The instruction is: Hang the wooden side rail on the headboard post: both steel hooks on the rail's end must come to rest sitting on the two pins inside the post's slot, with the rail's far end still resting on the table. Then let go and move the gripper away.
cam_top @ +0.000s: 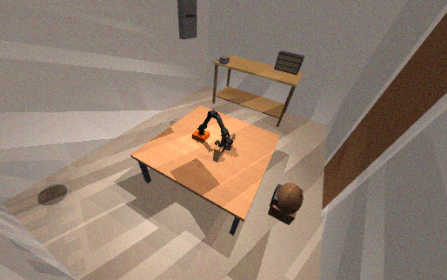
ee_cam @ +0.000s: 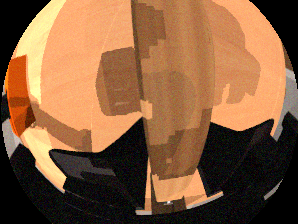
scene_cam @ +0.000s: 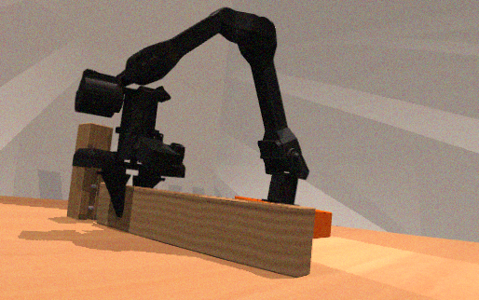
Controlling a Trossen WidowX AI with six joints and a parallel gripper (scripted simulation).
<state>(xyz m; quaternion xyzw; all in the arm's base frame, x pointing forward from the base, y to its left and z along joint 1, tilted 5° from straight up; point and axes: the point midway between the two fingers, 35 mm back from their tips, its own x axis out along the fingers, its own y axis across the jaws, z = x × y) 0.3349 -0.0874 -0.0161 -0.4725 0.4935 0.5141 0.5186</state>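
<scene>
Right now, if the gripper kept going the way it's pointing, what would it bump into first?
The gripper points straight down and is already clamped on the wooden rail, so the rail comes first. Under that is the table. How much gap lies beneath this end is hard to judge.
</scene>
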